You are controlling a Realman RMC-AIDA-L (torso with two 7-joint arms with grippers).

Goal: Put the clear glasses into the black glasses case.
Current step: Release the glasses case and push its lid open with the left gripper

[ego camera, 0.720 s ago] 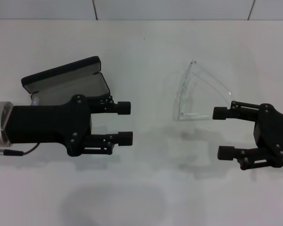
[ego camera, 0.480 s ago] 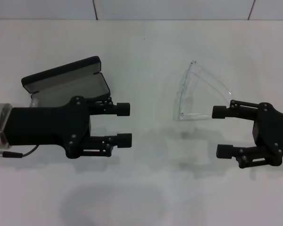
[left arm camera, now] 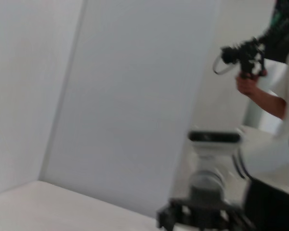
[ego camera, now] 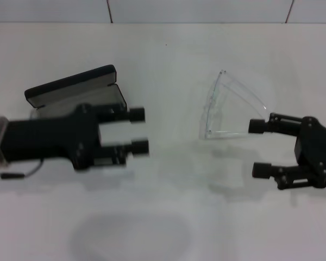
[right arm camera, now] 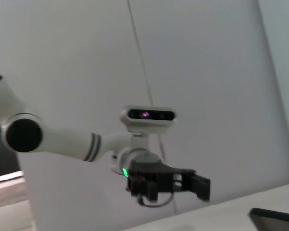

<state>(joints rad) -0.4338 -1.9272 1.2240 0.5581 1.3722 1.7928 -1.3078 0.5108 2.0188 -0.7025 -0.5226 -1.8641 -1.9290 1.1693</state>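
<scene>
Since the earlier frames, left claw [ego camera: 138,130] has moved slightly up, right claw [ego camera: 258,148] slightly rightward; both gape wide, empty. Clear glasses [ego camera: 228,109] sit right-centre on worktop [ego camera: 168,217], black glasses case [ego camera: 76,92] open far-left. Risk: a finger nudges the glasses, sliding them instead of gripping.

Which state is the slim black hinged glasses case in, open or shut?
Open: the slim black hinged glasses case has its lid raised, with grey lining showing beneath it.

Left claw [ego camera: 139,130], motion-blurred, hides the near half of the black glasses case [ego camera: 70,87]; right arm cropped at edge.
</scene>
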